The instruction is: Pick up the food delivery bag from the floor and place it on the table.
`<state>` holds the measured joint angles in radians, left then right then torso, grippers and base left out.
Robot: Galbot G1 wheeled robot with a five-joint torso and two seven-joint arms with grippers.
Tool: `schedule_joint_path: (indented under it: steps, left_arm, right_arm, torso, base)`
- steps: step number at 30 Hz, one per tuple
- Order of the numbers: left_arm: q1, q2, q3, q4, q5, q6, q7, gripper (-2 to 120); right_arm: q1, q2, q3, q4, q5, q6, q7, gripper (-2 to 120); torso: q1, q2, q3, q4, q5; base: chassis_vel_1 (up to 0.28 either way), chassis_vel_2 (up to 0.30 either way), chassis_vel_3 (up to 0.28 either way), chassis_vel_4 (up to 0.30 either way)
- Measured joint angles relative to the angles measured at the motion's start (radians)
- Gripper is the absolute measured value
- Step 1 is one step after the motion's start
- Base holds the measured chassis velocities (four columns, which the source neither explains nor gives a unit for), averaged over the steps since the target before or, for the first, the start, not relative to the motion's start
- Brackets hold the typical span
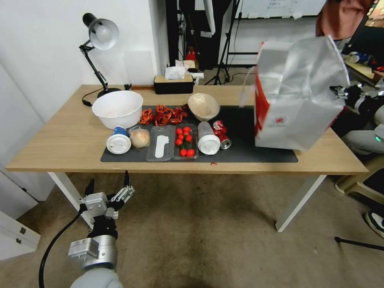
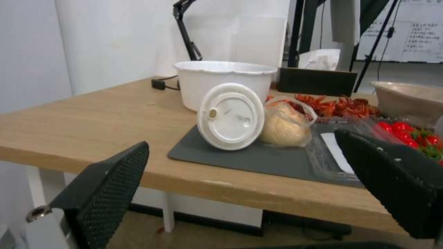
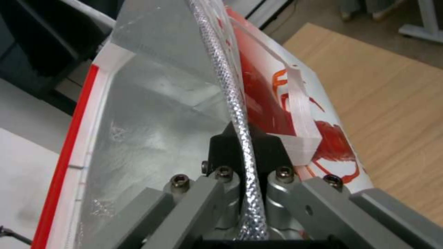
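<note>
Black-padded, our left hand (image 1: 109, 188) waits spread apart low before the table (image 1: 60, 144). Farther right, our right hand (image 3: 242, 138), clamped on the food delivery bag (image 1: 298, 100) rim, carries it tilted above the table's right end.

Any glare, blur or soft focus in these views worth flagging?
Head view: food delivery bag foil lining glares under room light, bag motion-blurred, the rest sharp. Left wrist view: left gripper fingers soft up close, table clear. Right wrist view: right gripper sharp on the foil rim, far bag blurred.
</note>
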<state>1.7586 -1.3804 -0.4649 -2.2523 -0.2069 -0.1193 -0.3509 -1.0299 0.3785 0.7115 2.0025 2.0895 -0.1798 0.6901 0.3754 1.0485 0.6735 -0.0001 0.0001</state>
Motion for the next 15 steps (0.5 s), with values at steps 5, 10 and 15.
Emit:
schedule_joint_path:
  steps: [5, 10, 15]
  left_arm:
    - [0.000, -0.001, 0.000, 0.000, 0.003, 0.001, -0.001, 100]
    - [0.003, -0.005, 0.000, -0.003, 0.008, 0.001, -0.002, 100]
    - [0.006, -0.008, 0.001, -0.009, 0.013, 0.001, -0.002, 100]
  right_arm:
    - [0.002, -0.010, 0.004, -0.006, 0.030, -0.061, 0.019, 0]
    - [0.000, -0.037, 0.007, -0.020, 0.057, -0.122, 0.013, 0]
    - [0.007, -0.052, 0.007, -0.024, 0.094, -0.163, 0.021, 0]
  torso:
    - [0.000, 0.000, 0.000, 0.0001, -0.0001]
    - [0.000, 0.000, 0.000, 0.0000, -0.0003]
    - [0.000, 0.000, 0.000, 0.0000, -0.0002]
  base:
    - [0.000, 0.000, 0.000, 0.000]
    - [0.000, 0.000, 0.000, 0.000]
    - [0.000, 0.000, 0.000, 0.000]
